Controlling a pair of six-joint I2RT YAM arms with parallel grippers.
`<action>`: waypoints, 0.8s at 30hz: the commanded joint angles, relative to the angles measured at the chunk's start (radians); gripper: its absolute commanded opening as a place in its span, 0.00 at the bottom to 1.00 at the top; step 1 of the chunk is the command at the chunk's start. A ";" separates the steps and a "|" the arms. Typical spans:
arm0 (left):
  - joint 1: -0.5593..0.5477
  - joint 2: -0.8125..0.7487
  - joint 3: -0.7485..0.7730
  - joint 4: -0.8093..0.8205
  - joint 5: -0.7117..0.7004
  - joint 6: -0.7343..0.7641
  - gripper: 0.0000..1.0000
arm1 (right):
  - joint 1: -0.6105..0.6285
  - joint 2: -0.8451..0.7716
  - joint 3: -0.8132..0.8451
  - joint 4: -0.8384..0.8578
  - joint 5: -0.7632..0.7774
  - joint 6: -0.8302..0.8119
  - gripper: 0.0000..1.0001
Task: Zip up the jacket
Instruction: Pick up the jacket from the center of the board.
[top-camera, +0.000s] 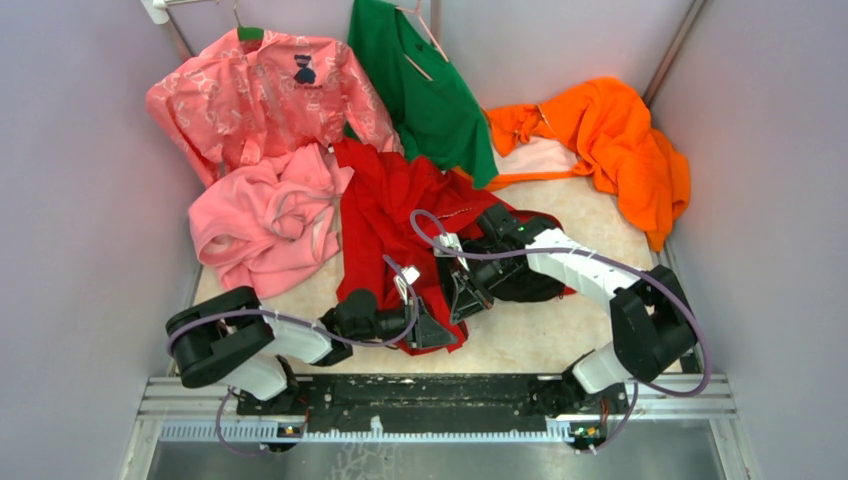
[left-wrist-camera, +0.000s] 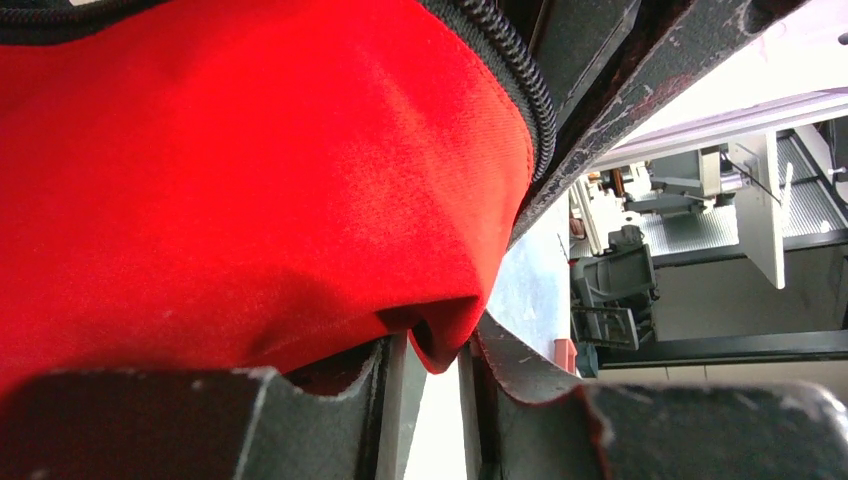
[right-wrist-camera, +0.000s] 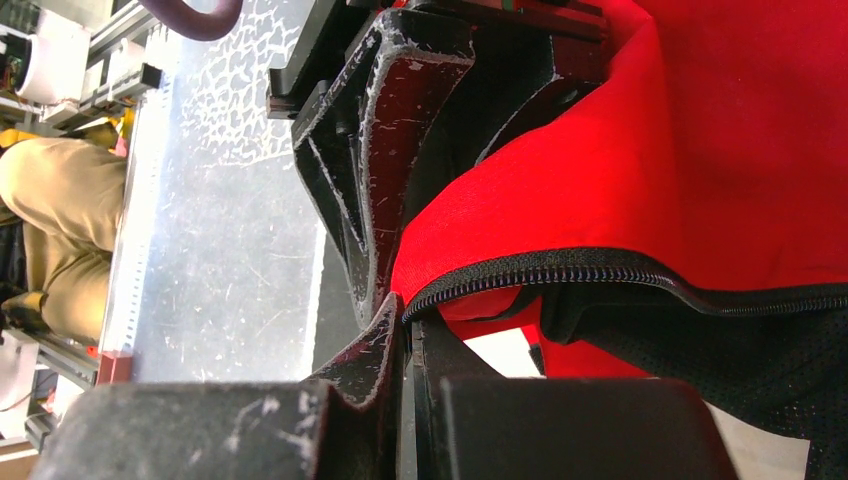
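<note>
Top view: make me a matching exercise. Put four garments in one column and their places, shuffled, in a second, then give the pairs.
Garments:
1. jacket
2. green shirt
3. orange garment
4. plain pink garment

Places:
A. heaped in the far right corner
B. crumpled at the left, touching the red garment's edge
C. spread over the middle of the table
D. hanging at the back, near the middle

Pairs: 1-C, 2-D, 3-A, 4-B
</note>
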 joint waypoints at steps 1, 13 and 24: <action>0.000 0.003 0.015 0.049 0.007 -0.009 0.31 | 0.007 0.003 0.024 0.005 -0.041 -0.013 0.00; 0.000 0.010 0.030 0.009 -0.012 -0.024 0.29 | 0.012 0.004 0.025 -0.002 -0.042 -0.021 0.00; 0.002 0.017 0.030 -0.008 -0.002 0.000 0.00 | 0.011 -0.003 0.034 -0.005 -0.006 -0.026 0.00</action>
